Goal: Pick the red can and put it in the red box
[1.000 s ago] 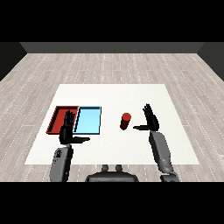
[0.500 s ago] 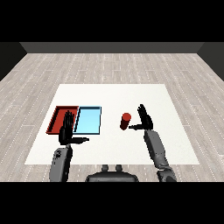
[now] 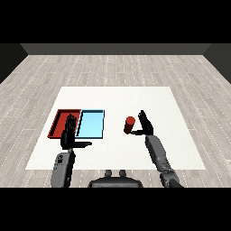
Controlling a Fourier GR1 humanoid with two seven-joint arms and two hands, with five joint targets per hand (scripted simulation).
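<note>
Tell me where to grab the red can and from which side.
Grip the red can round its side wall at mid height. It stands upright on the table, apart from both trays, so a sideways wrap suits its round shape. Come from its right, where the open right hand is already next to it.

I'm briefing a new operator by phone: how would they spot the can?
On the white table, look right of the light blue tray. The red can stands upright beside the right hand. It's the only upright cylinder; the other red thing is a flat tray.
</note>
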